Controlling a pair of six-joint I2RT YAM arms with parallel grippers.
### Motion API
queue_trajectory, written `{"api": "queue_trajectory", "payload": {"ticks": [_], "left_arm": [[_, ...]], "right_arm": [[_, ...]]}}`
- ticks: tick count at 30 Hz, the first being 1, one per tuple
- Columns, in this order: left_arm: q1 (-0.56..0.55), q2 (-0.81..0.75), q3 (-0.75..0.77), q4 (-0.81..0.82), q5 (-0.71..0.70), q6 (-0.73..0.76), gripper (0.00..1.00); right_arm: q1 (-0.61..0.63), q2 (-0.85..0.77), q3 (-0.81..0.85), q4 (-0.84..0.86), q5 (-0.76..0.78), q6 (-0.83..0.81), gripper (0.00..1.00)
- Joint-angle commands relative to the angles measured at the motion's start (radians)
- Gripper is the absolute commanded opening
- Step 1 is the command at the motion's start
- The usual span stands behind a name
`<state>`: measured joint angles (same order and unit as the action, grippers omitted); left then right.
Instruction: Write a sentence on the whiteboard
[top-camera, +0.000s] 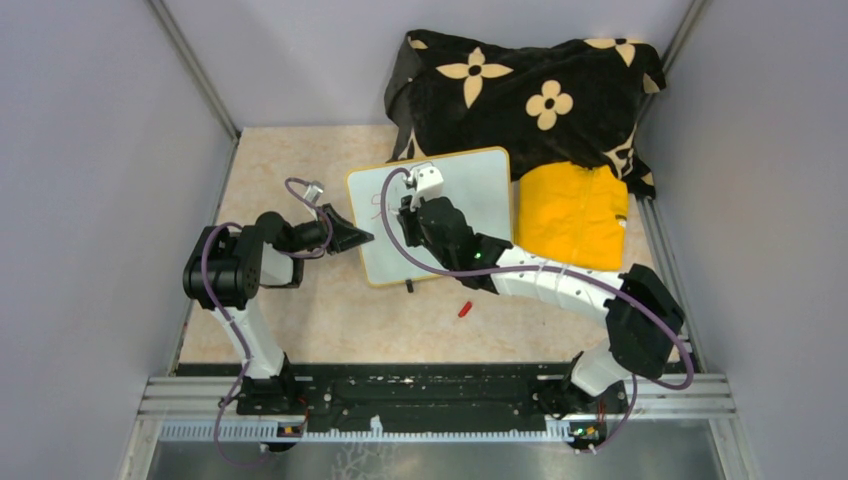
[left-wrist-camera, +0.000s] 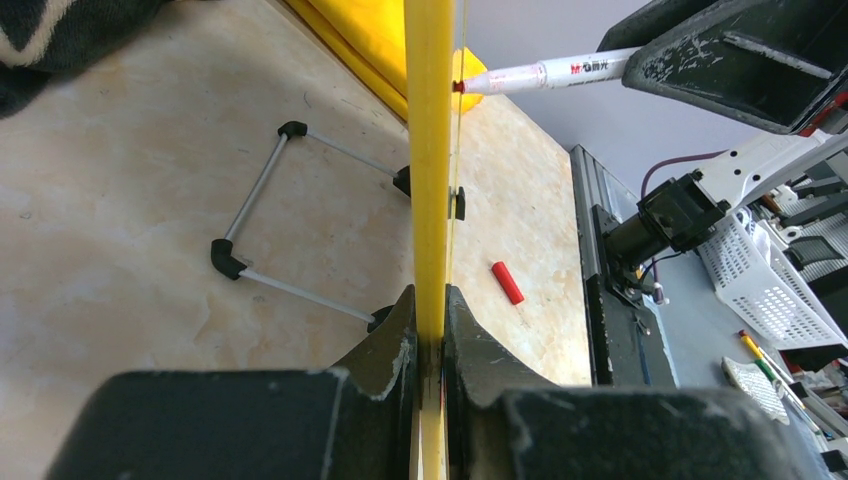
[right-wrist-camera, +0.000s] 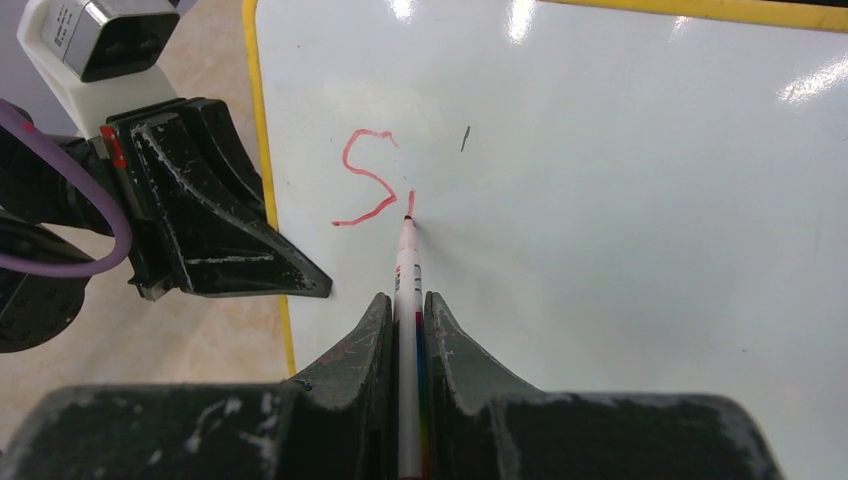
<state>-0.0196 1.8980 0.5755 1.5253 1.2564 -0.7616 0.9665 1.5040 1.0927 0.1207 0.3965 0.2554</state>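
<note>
While I watch, right gripper (right-wrist-camera: 407, 300): clamped on marker (right-wrist-camera: 406, 255), arm reaching toward 10 o'clock
left gripper (left-wrist-camera: 430, 300): pinching whiteboard (right-wrist-camera: 620, 200) frame, 9 o'clock edge
sentence (right-wrist-camera: 365, 180): red "S" plus one stroke

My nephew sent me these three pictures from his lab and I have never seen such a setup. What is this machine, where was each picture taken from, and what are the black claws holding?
These are two robot arms, the left arm and the right arm, bolted to the near edge of a table. The overhead picture looks down on both; the other two come from cameras on each wrist. The left gripper is shut on the yellow frame of a small whiteboard, steadying it on its wire stand. The right gripper is shut on a marker, its tip against the board, where a red "S" and the start of another stroke are written. On the table lie a small red cap, a black flowered cloth and a yellow cloth.
</note>
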Motion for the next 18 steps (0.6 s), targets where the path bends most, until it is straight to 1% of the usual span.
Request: {"api": "queue_trajectory", "payload": {"ticks": [1,7,18], "left_arm": [[-0.002,0.008,0.009,-0.008,0.003,0.059,0.00],[-0.003,0.006,0.009,-0.010,0.003,0.058,0.00],[-0.002,0.009,0.008,-0.010,0.003,0.059,0.00]], "right_arm": [[-0.003,-0.031,-0.017,-0.004,0.011,0.015,0.00],[-0.003,-0.032,-0.011,-0.004,0.013,0.016,0.00],[-0.007,-0.008,0.063,0.000,0.041,0.001,0.00]]}}
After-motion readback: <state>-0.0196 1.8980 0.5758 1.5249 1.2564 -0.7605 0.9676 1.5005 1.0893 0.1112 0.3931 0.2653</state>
